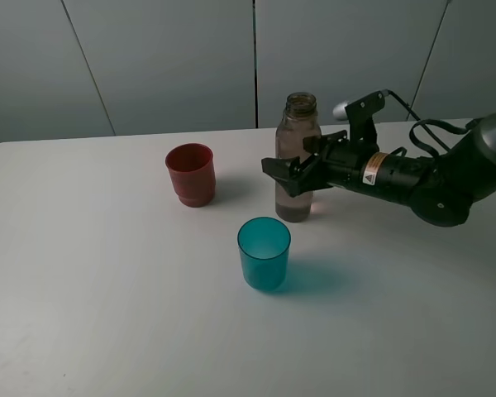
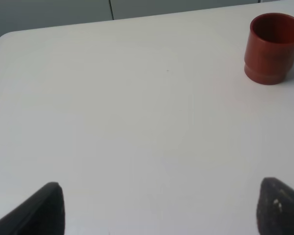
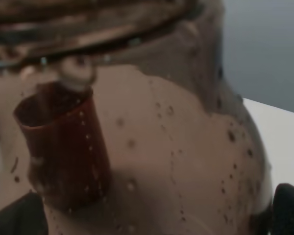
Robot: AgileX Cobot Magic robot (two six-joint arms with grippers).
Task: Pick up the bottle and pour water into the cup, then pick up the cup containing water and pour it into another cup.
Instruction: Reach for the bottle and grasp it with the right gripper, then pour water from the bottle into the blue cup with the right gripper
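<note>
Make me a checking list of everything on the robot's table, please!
Surface: white table, no spills seen.
Job's things: bottle upright, capless; teal cup in front of it, red cup left of it, both upright, all apart.
Clutter: nothing seen.
Grippers: right gripper open, jaws either side of the bottle; left gripper open over bare table.
Cables: black cable looping behind the right gripper.
Surroundings: grey wall panels.

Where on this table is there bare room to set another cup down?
Widest bare stretch: the left half of the table, left of the red cup and teal cup. The front right, right of the teal cup and before the right arm, is bare too. Crowded: the middle, where the right gripper straddles the bottle, cups nearby.
</note>
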